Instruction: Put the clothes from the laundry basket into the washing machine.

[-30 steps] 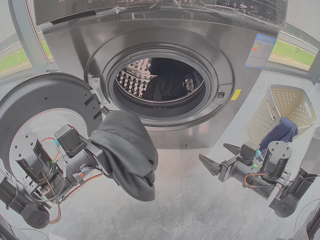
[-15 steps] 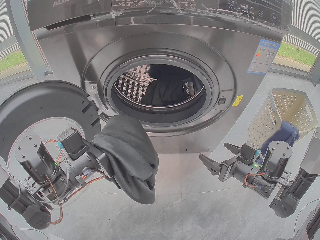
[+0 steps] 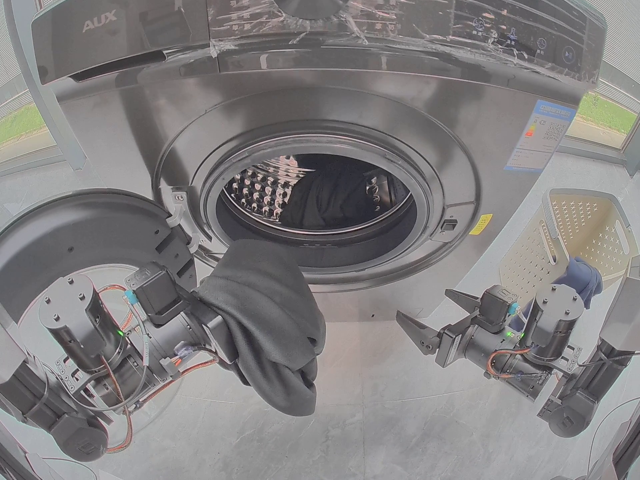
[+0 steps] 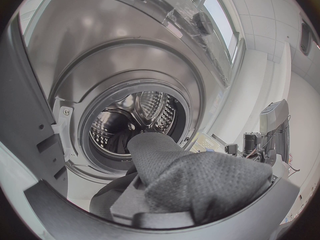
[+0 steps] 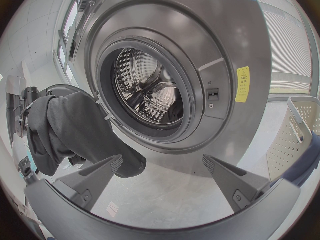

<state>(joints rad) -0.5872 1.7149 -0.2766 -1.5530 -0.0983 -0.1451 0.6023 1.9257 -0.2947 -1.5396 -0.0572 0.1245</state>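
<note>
Your dark grey garment is soft, light and limp. It hangs bunched just in front of the washing machine's open drum, so expect trailing folds to snag on the rim. The bunched middle looks like the best hold. The jaws of the left gripper are clamped on it, with cloth draped over them. The jaws of the right gripper gape wide and empty near the laundry basket.

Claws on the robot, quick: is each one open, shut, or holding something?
Left gripper: shut on the dark grey garment.
Right gripper: open, holding nothing.
</note>
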